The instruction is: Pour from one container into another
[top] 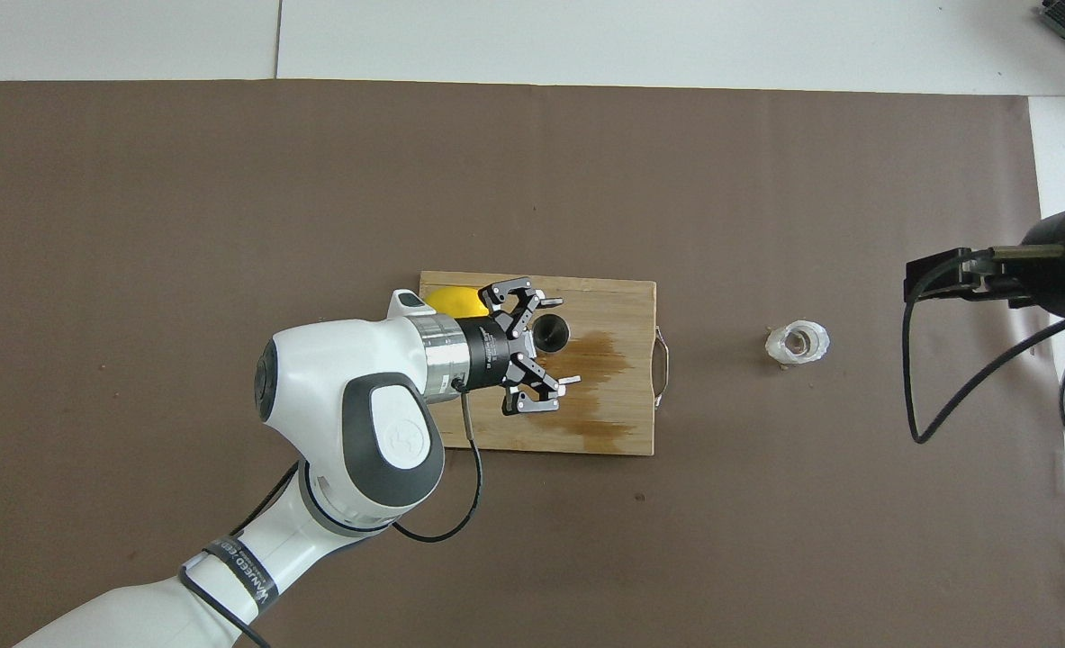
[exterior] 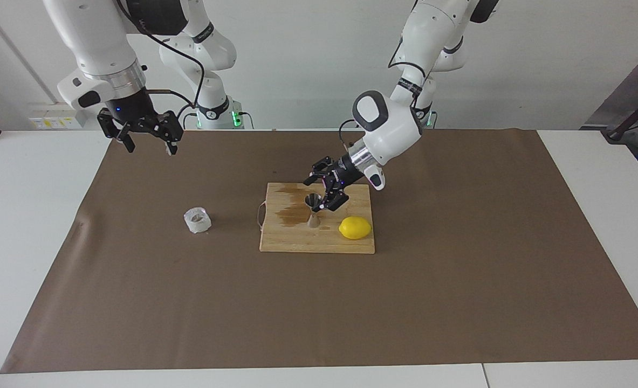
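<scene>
Both tips of the open left pincer (exterior: pixel 319 194) flank the upright jigger (exterior: pixel 313 211).

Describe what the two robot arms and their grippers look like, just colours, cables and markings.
Both arms have glossy white shells with dark grey joint caps and a silver ring at the wrist. The left gripper and the right gripper are black linkage frames with two fingers each. A black cable loops from each wrist. A black band with white lettering wraps the left arm's forearm.

A wooden board (exterior: pixel 297 245) with a dark wet stain (top: pixel 600 360) lies mid-bench on a brown mat (exterior: pixel 459 280). A lemon (exterior: pixel 355 228) rests on the board, toward the left arm's end.
</scene>
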